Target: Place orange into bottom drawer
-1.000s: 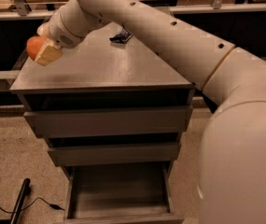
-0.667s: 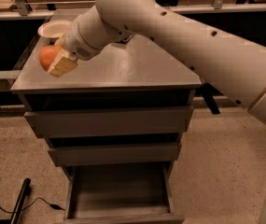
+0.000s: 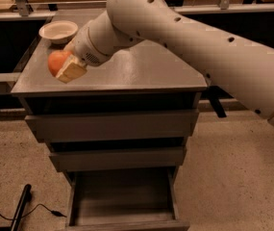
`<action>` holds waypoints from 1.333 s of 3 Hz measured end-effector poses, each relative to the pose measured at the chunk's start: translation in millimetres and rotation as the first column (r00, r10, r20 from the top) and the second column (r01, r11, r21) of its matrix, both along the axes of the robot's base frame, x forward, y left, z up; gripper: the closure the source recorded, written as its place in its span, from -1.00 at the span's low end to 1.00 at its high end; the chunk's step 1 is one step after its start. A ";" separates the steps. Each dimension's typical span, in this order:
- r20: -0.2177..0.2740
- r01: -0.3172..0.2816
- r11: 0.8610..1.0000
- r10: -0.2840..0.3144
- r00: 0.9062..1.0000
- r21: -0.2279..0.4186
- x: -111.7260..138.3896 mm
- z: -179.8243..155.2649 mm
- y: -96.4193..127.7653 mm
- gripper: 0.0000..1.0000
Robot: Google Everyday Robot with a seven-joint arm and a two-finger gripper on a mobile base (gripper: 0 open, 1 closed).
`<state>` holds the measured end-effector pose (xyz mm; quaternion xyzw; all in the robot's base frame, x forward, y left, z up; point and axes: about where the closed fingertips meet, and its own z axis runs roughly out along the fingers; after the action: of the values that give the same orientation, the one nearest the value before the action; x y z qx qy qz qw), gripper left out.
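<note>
The arm (image 3: 189,37) is a thick cream-white tube with small dark holes along its shell, and it narrows to a ringed wrist. The gripper (image 3: 65,67), above the cabinet top (image 3: 141,71) at its left front, has a pale yellowish, blocky finger.

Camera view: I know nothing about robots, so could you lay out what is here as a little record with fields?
gripper: above the left front part of the cabinet top, jaws closed on the fruit
orange: held up in the air, not in any drawer
bottom drawer: pulled open, floor bare
bowl: on the back left corner of the cabinet top, apart from the orange
task status: orange not yet in the bottom drawer, which sits well below the gripper
</note>
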<state>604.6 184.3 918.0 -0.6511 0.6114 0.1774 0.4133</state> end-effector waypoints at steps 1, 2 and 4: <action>-0.025 0.008 0.999 -0.009 1.000 -0.040 -18.6 -20.7 -27.2 1.00; -0.056 0.003 0.998 -0.006 0.998 -0.064 -45.0 -43.0 -52.0 1.00; -0.123 0.079 0.995 -0.087 0.989 -0.065 -128.3 -140.5 -152.4 1.00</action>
<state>476.3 31.9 777.5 -0.6247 0.6679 0.1824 0.3612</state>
